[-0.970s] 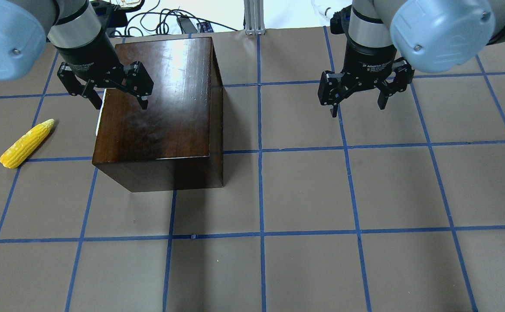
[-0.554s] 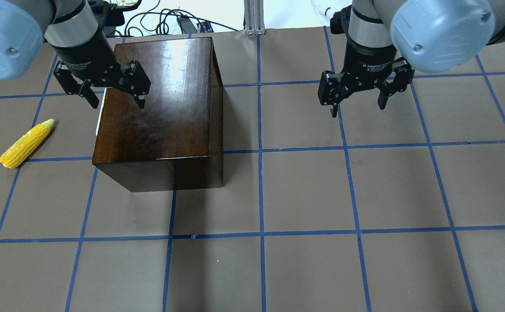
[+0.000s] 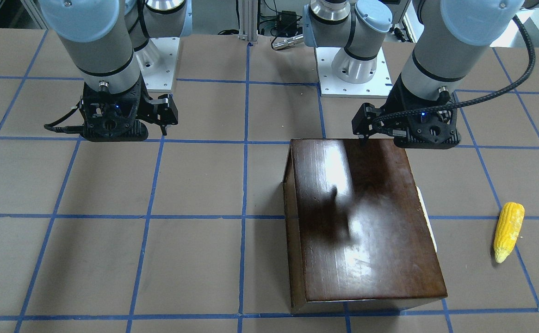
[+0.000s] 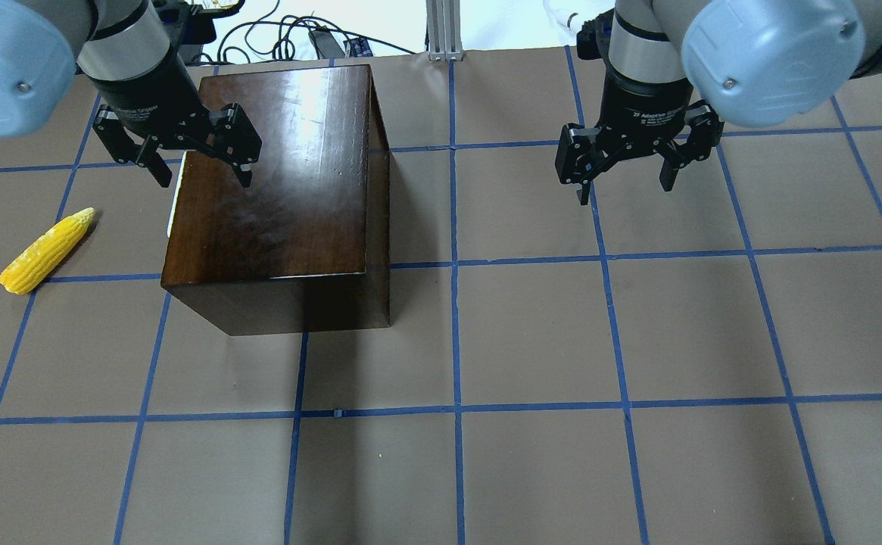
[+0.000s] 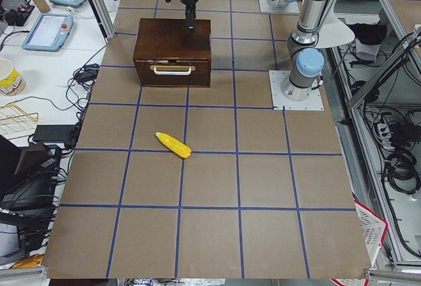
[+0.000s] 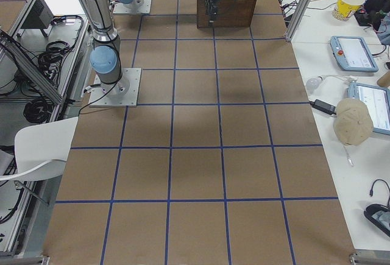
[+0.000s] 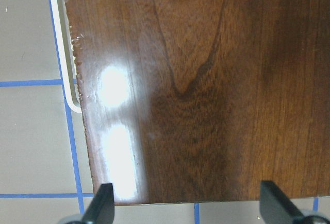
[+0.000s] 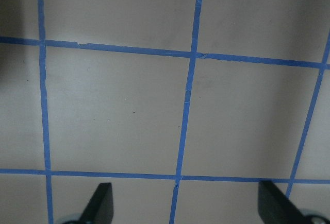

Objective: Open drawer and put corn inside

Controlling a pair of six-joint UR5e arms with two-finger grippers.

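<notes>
Two grippers are shown in the overhead view. The left gripper (image 4: pixel 203 175) is held above the far left corner of the box (image 4: pixel 282 189), fingers spread wide, nothing gripped. The right gripper (image 4: pixel 624 189) is hung over bare table (image 4: pixel 531 341), well apart from the box, equally wide and empty. The corn (image 4: pixel 47 251) is laid on the table left of the box, near but not touching, its narrow tip pointed away from the robot. In the front-facing view the corn is seen beside the box's handle side. In the left-side view the drawer (image 5: pixel 197 74) is seen shut, flush with the box, a pale handle (image 5: pixel 173 70) across it. In the left wrist view the box top and handle are framed by wide-set fingertips. In the right wrist view only table is seen between parted fingertips.
</notes>
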